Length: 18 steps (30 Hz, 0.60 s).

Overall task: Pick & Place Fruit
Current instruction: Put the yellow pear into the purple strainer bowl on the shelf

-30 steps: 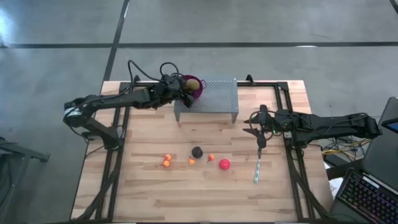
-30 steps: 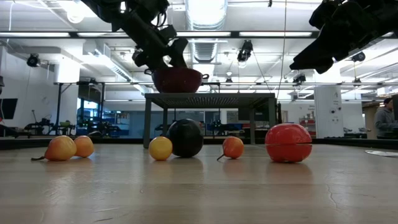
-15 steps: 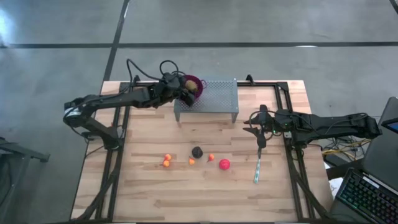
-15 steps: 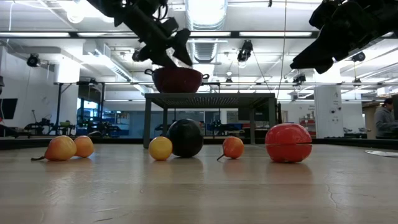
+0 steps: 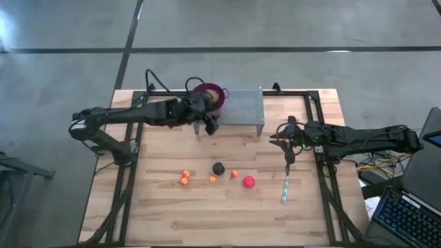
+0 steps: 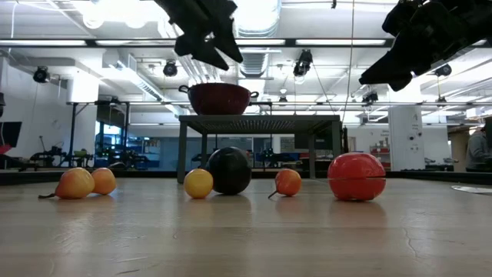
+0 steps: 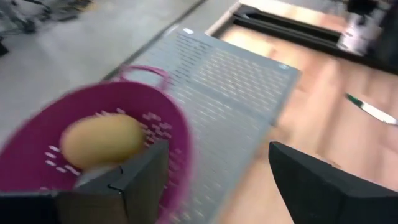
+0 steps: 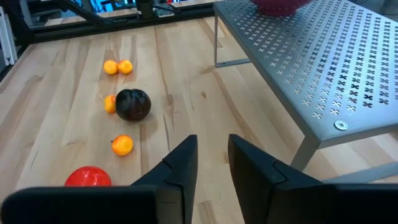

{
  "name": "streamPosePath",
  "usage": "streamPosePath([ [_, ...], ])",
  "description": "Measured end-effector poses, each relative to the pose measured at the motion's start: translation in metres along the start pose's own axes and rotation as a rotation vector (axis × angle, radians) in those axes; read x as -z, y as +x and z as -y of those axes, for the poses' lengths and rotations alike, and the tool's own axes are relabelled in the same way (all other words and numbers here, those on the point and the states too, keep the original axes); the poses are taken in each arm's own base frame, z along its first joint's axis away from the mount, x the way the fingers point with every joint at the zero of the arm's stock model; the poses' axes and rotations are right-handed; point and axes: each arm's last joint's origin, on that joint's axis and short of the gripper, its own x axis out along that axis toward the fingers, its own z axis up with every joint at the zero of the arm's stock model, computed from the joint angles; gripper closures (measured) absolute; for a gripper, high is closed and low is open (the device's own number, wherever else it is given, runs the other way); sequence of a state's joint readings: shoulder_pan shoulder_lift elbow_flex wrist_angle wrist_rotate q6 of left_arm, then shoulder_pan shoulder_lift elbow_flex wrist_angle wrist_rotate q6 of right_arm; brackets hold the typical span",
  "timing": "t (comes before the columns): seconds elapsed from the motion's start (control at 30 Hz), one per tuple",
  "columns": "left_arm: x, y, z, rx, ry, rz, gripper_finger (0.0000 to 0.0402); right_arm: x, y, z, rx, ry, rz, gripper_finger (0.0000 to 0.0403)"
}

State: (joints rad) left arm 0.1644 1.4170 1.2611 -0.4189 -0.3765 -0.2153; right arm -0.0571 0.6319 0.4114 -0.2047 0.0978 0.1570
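The purple colander stands on a perforated metal stand, and the olive-green oval lies inside it. On the wood lie one dark ball, the red ball and several tiny orange fruits; a second dark ball does not show. My left gripper hovers open just on the near side of the colander, above the stand's left end, holding nothing. My right gripper waits to the right of the stand, empty, its fingers a narrow gap apart.
A slim teal stick lies on the table on the near side of my right gripper. The metal stand takes up the far middle of the table. Bare wood lies near the front edge and at the left. Black frame rails run along both sides.
My left gripper has drawn back from right above the colander toward the table's near edge and has risen. The olive-green oval stays lying in the colander. My right arm has kept still.
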Motion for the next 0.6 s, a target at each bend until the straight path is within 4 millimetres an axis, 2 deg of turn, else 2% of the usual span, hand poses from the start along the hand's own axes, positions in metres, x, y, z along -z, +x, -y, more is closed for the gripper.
streamPosePath([
  [0.3, 0.011, -0.021, 0.040, 0.171, 0.037, -0.063, 0.0133, 0.000, 0.000, 0.000, 0.000, 0.000, 0.000, 0.0347],
  [0.6, 0.034, -0.043, 0.076, 0.369, 0.128, -0.176, 0.0133, 0.000, 0.000, 0.000, 0.000, 0.000, 0.000, 0.0360],
])
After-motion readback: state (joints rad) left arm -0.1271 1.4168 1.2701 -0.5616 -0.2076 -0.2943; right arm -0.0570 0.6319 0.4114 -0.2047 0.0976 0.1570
